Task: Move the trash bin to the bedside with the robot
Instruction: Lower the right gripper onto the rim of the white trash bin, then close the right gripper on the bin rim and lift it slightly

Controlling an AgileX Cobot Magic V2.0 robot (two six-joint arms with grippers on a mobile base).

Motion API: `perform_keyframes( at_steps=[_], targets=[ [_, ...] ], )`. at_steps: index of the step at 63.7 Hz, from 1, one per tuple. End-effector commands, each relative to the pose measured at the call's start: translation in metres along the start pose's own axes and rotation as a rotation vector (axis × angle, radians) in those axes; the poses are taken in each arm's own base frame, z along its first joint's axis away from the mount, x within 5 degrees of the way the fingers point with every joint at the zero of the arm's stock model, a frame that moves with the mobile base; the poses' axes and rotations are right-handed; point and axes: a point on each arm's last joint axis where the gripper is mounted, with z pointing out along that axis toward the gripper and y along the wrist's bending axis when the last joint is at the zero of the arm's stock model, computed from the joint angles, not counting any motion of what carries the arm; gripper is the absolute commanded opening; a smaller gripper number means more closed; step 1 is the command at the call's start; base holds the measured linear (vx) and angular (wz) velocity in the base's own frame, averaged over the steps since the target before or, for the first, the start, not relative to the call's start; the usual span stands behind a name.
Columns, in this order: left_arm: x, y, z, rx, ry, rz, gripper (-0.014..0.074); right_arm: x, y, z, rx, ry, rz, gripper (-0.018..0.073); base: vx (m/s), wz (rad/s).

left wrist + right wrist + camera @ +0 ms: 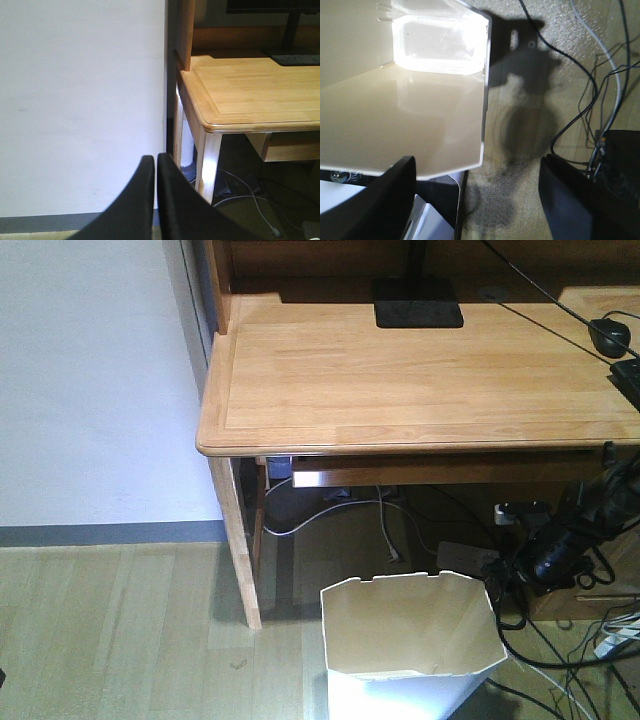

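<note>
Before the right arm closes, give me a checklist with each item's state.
1. Right gripper open: ok, fingers spread wide.
2. Trash bin wall lined up between those fingers: ok in the right wrist view; depth of reach cannot tell.
3. Bin upright on the floor: ok.
4. Left gripper out of the way: ok, shut, empty, facing the wall.
5. Floor cables away from the bin: not ok, they lie close beside it.
6. Bedside located: cannot tell, no view shows it.
</note>
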Motion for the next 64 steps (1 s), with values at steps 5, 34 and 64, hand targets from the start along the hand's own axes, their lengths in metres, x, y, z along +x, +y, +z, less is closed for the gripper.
perform_keyframes(
  at_steps=[5,34,64],
  targets=[
    [-0.001,0.0,0.0,0.007,-0.065,-0.007,-0.0006,-0.019,-0.001,0.012,0.012,-0.041,-0.027,0.0511,0.0,0.0],
    [-0.001,0.0,0.0,0.007,-0.065,-0.007,-0.0006,-0.046,-0.01,0.084,-0.05,0.027,-0.007,0.0511,0.0,0.0],
    [-0.001,0.0,0.0,0.007,-0.065,-0.007,-0.0006,-0.054,-0.013,0.133,-0.107,0.107,0.044,0.0272,0.0,0.0]
  ],
)
